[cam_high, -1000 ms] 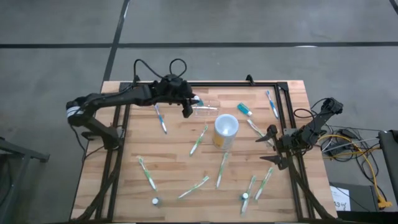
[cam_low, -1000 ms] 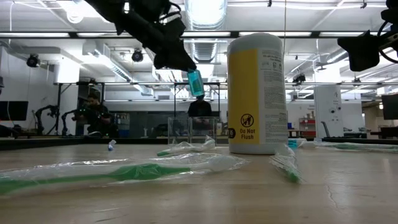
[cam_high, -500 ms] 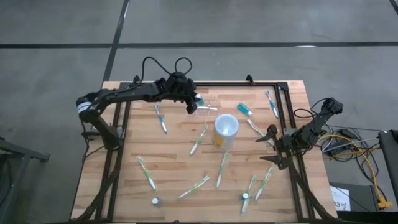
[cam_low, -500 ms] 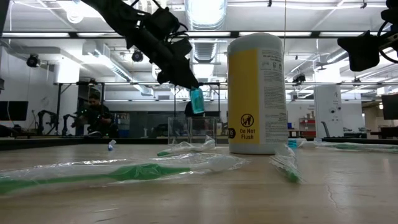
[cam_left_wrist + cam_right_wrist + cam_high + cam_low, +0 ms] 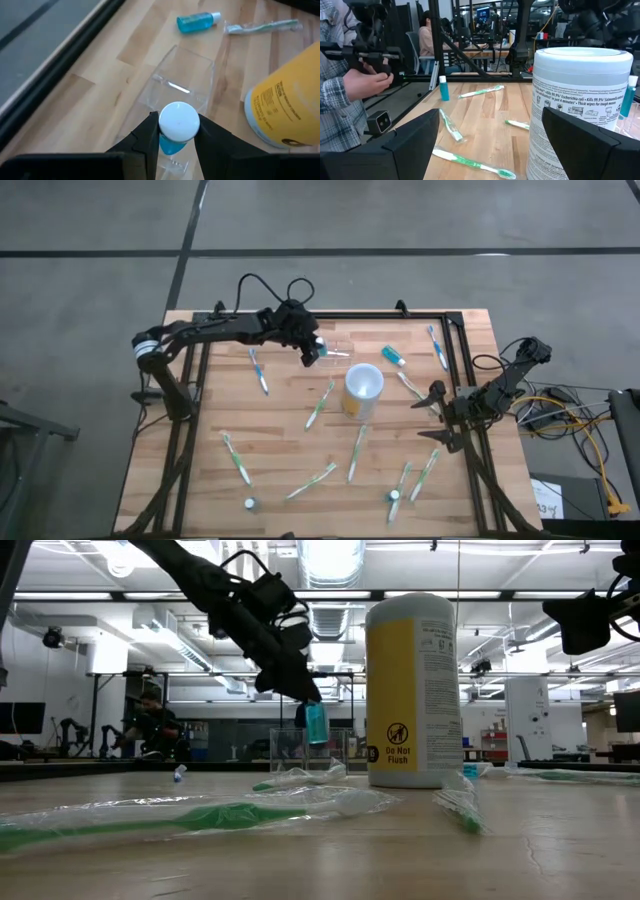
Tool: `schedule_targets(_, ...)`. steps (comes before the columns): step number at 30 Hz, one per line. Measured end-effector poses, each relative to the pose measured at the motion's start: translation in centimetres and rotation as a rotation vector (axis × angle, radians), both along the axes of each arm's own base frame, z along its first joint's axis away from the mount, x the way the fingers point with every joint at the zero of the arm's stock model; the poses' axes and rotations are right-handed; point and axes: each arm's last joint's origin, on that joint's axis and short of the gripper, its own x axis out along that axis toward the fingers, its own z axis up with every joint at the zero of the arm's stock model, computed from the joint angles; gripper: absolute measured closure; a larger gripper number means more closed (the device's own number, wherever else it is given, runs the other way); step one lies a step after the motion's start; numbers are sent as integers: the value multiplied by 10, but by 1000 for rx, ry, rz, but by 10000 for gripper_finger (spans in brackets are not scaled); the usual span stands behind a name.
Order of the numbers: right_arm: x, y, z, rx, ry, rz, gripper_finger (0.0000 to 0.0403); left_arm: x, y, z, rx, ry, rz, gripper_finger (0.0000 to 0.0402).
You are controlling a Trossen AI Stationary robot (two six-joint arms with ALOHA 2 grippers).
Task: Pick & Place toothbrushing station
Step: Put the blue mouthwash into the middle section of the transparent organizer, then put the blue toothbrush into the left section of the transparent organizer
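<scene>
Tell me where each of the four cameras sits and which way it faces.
High view: overhead, straight down on table; both arms show.
Low view: tabletop height, looking across; left tool lowers a blue bottle.
Left wrist view: looks down past its fingers at the bottle over the clear holder.
Right wrist view: level across the table, open right tool in front.
All share the yellow canister.

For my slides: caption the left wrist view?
Left tool holds a blue bottle over the clear holder.
</scene>
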Motion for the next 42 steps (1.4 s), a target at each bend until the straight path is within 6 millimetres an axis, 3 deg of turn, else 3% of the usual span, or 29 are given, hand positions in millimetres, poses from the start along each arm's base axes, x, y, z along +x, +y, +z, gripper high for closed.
schedule_targets(17, 0, 0, 0, 1, -1, 0, 57, 0, 0, -25, -88, 124, 17, 293)
schedule_targets(23, 0, 0, 0, 1, -1, 0, 53, -2, 1, -26, -88, 141, 13, 288)
schedule_targets(31, 0, 0, 0, 1, -1, 0, 57, -4, 1, -27, -103, 154, 22, 251)
schedule_targets(42, 0, 0, 0, 1, -1, 0, 58, -5, -1, -18, -120, 123, -4, 248)
